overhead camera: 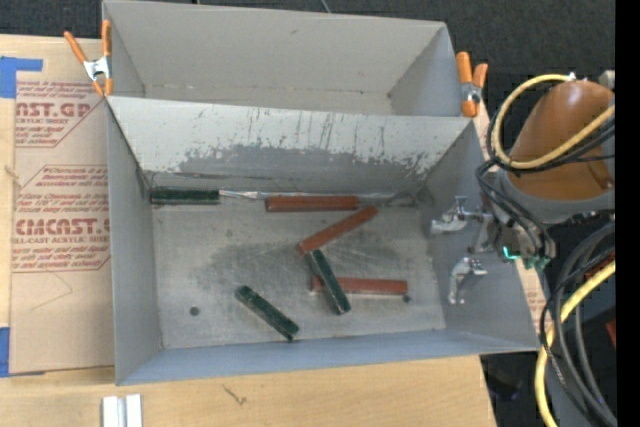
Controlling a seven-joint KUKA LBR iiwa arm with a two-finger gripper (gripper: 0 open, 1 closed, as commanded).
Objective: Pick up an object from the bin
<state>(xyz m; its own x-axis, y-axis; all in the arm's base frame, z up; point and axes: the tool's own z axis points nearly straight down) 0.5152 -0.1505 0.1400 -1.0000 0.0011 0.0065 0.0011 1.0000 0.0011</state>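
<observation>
Tool (458,248) sits at the right side of the bin (290,65), low against the sloping right wall, on the arm (560,150) coming in from the right. Its fingers (461,277) are spread apart with the gap between them bare, so nothing is gripped. It isn't over any piece.

Six short bars lie on the bin floor, all left of the tool.
- Closest is the flat red-brown bar (372,287). Its right end points toward the tool but is apart from it.
- Across its left end lies a tilted dark green bar (328,281), touching it.
- Just behind those two is the angled red-brown bar (338,229). Its lower end is near the green one's top end; can't tell if they touch.
- Along the foot of the back wall, near the middle, is the back red-brown bar (312,204).
- Same wall, back left corner: second dark green bar (184,197).
- Front, left of centre: third dark green bar (267,312), slanted, alone, well apart from the rest.
</observation>
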